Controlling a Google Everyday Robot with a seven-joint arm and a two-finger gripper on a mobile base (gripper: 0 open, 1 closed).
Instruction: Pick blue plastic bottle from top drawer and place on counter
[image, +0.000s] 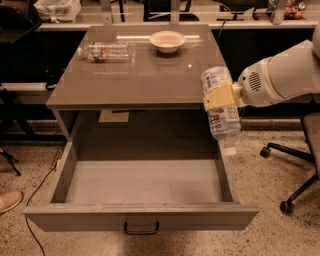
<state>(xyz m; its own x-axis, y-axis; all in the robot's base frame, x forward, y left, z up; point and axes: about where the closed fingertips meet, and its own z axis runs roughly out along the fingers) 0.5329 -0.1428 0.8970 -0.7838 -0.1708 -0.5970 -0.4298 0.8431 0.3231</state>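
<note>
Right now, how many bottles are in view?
2. The blue plastic bottle is held cap-down in the gripper, just off the front right corner of the counter. A clear bottle lies on its side at the counter's back left. No others show.
</note>
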